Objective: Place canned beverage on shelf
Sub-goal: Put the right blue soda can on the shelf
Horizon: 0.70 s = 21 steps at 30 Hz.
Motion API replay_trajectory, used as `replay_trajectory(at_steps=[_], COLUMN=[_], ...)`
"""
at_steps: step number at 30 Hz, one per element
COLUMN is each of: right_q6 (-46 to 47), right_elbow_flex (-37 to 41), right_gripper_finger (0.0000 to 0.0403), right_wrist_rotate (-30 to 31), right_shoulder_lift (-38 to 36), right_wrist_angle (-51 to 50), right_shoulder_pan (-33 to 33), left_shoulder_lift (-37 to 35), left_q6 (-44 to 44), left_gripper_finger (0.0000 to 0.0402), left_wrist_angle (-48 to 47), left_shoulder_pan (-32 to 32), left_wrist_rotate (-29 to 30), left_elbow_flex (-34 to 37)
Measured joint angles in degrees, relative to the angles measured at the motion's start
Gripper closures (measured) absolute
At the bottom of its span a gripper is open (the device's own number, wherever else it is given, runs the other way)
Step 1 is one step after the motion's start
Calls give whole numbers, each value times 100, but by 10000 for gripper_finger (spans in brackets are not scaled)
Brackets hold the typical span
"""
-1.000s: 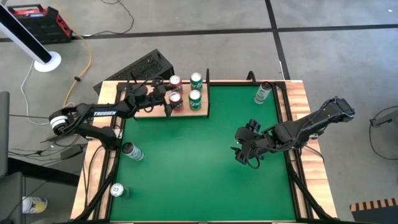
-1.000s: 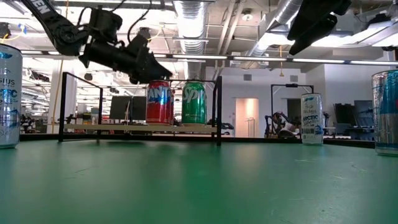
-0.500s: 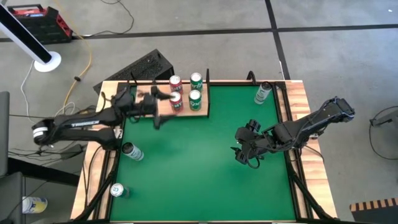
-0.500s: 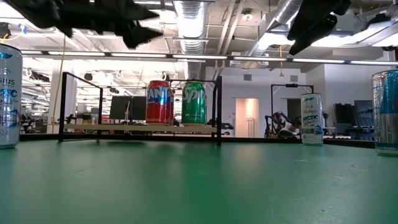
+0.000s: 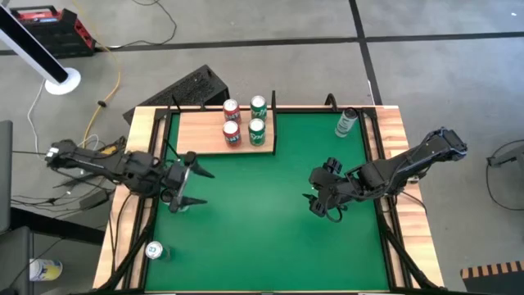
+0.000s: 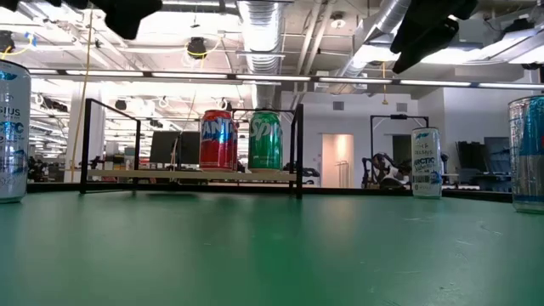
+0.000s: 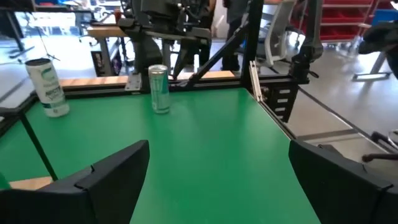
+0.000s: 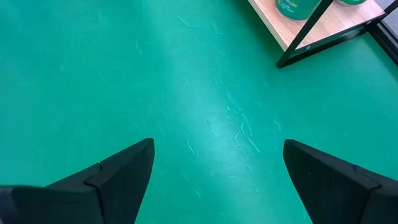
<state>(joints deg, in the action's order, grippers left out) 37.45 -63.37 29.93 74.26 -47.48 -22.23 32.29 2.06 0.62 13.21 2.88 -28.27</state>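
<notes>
light-wood shelf (image 5: 205, 129) carries four cans (image 5: 245, 121); three more cans stand on the green worktop (image 5: 254, 221). left gripper (image 5: 190, 179) hovers over one, jaws spread; right gripper (image 5: 321, 197) waits mid-worktop, jaws spread.

Low view: tall silver-blue can (image 6: 12, 129) cut by picture edge; another blue can (image 6: 529, 153) cut at opposite edge. Rear red and green cans hidden behind front pair on light-wood shelf (image 6: 191, 172). Right wrist view: green can (image 8: 297, 8) on shelf cropped, base only. High view: can beneath left gripper (image 5: 187, 179) mostly covered.
</notes>
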Motion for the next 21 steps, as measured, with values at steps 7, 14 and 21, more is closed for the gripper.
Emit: replay_trajectory(at_steps=[7,14,21], right_q6=[689,2849,4351], right_elbow_flex=[-547,-1713,-1433], right_gripper_finger=[24,24,24], right_wrist_rotate=[-251,-690,-1070], right_shoulder_lift=[1,-7,-169], right_wrist_angle=[-670,-3387,-4058], right_shoulder_pan=[38,-231,-364], left_shoulder_lift=[-36,30,33], left_q6=[-465,-893,-1151], left_gripper_finger=[33,33,33], left_wrist_angle=[-48,-22,-30], left_shoulder_pan=[480,475,475], left_wrist_rotate=[638,1121,1134], left_elbow_flex=[0,0,0])
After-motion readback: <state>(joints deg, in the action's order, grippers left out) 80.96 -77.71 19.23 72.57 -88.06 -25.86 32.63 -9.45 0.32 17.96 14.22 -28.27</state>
